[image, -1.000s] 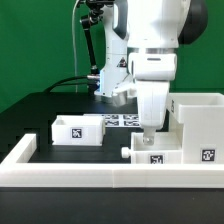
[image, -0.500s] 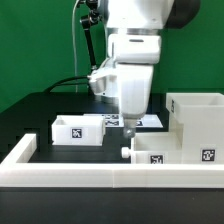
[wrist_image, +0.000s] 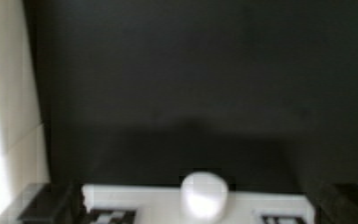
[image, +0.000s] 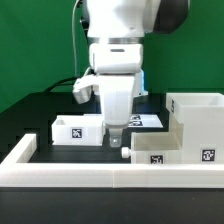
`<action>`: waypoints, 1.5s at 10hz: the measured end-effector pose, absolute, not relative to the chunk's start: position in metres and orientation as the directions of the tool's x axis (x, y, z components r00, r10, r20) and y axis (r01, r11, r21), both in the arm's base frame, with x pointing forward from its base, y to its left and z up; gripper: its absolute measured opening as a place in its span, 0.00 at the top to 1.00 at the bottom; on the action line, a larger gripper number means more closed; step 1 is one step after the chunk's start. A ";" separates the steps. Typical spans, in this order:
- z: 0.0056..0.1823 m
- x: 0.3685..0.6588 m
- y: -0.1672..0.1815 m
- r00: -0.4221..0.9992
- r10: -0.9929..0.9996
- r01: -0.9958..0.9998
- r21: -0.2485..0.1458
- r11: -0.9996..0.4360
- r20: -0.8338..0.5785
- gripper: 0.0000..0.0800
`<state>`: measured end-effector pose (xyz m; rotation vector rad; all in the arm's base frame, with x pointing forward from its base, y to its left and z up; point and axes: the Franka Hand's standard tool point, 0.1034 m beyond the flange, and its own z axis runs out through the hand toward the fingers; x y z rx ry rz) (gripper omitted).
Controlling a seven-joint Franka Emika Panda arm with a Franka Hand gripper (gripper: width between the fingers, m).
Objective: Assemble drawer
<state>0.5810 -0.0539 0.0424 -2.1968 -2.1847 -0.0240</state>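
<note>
Exterior view, drawer first: it lies in three pieces, two of them fitted together. The large hollow casing (image: 200,120) stands at three o'clock in the picture, with a black-and-white tag low on its near face. The first tray (image: 78,129) sits at about nine o'clock from centre, tag facing me. The second tray (image: 160,150) lies at about four o'clock, partly inside the casing and sticking out of its left side. It has a small knob on the end nearest the middle.

The gripper (image: 116,141) hangs nose-down between the two trays, with the first tray at its nine o'clock and the second tray's knob at its five o'clock. I cannot tell from here whether its fingers are apart or together, and I see nothing in them.

All the pieces rest on the black table (image: 50,105). The marker board (image: 148,120) lies flat behind the gripper at one o'clock, and the white rail (image: 100,178) runs along six o'clock.

The wrist view is blurred: mostly dark table, a rounded white lump (wrist_image: 202,192) and tag-like squares beside it.
</note>
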 end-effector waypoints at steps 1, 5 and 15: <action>0.037 0.579 -0.050 -0.001 0.998 1.000 -0.026 0.003 0.064 0.19; 0.024 0.576 -0.033 0.031 0.981 0.999 -0.037 -0.024 0.191 0.19; 0.021 0.575 -0.005 0.061 0.988 0.997 -0.057 -0.053 0.141 0.19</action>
